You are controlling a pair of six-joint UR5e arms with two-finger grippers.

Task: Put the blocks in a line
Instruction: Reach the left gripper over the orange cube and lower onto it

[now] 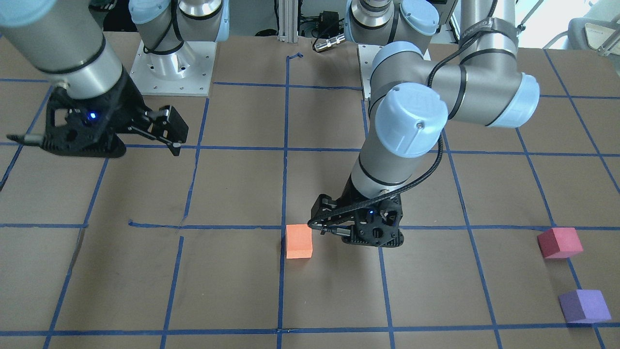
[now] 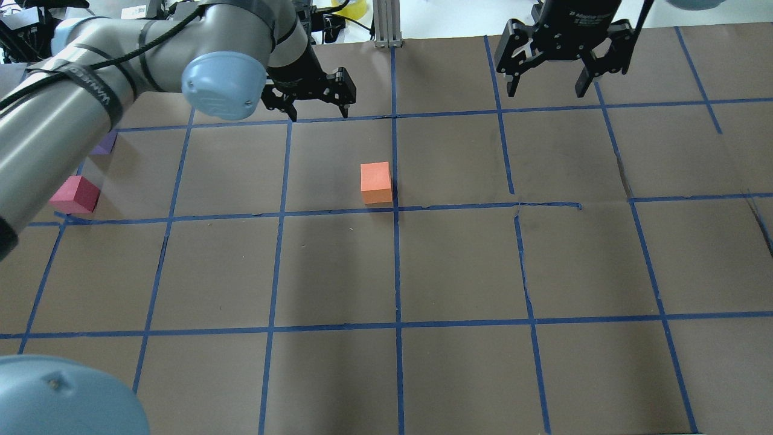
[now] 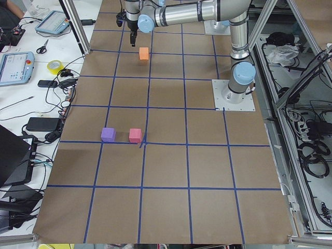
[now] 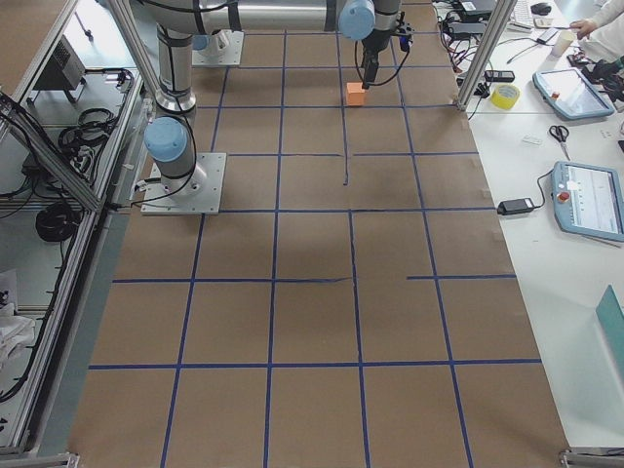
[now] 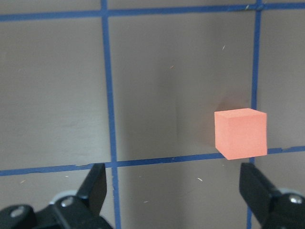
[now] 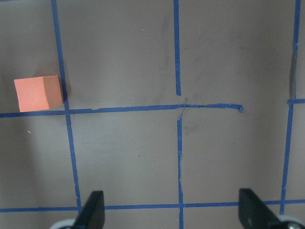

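**Clerk:** Item one?

**Checker:** Orange block (image 2: 376, 183). Overhead view, a little above frame centre. It lies flat on the table (image 2: 459, 266), just left of the central vertical blue tape line (image 2: 397, 272). Not held.

**Clerk:** Items two and three?

**Checker:** Red-pink block (image 1: 559, 242). Front-facing view, right edge, below mid-height. Purple block (image 1: 583, 306). Lower right corner, beneath the red-pink one, the two apart. Both are well apart from the orange block.

**Clerk:** Grippers?

**Checker:** Left gripper (image 2: 320, 112). Overhead view, upper left of centre, fingers spread wide, nothing between them. In its wrist view the orange block sits ahead, toward the right-hand finger, untouched. Right gripper (image 2: 548, 90). Top right, fingers likewise spread and empty, well apart from every block.
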